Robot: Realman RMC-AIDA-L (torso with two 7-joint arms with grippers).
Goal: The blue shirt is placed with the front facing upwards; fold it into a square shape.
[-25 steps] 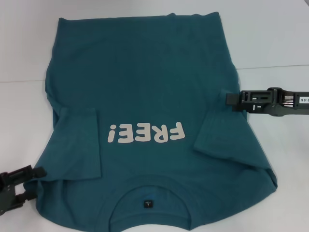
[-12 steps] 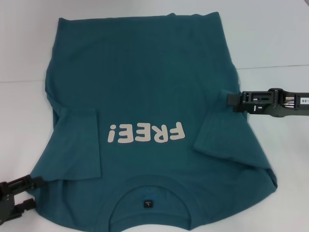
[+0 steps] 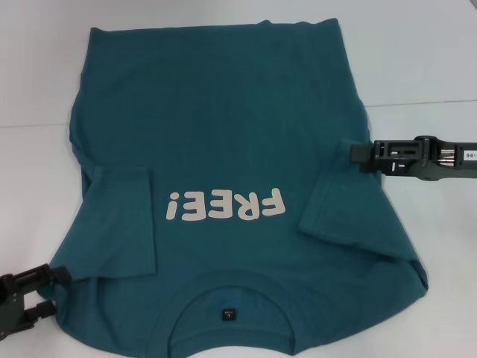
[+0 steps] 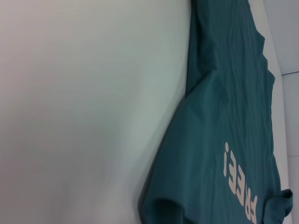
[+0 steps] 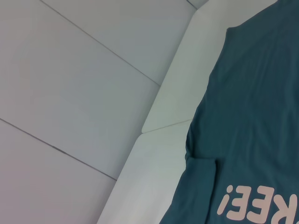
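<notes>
blue shirt [image 3: 223, 134]: big cream word "FREE!" on its front, seen upside down | small dark tag in the collar [image 3: 226, 315]: too tiny to read | white sticker on the right arm [image 3: 468, 154]: too tiny to read

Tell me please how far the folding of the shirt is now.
Done: the shirt lies front up, both sleeves folded onto the body. In hand: the left gripper is at the shoulder corner nearest the robot, and the right gripper hovers over the opposite side edge; neither has lifted any cloth. Left: folding the sides in and the length over, as the shape is not yet square.
</notes>
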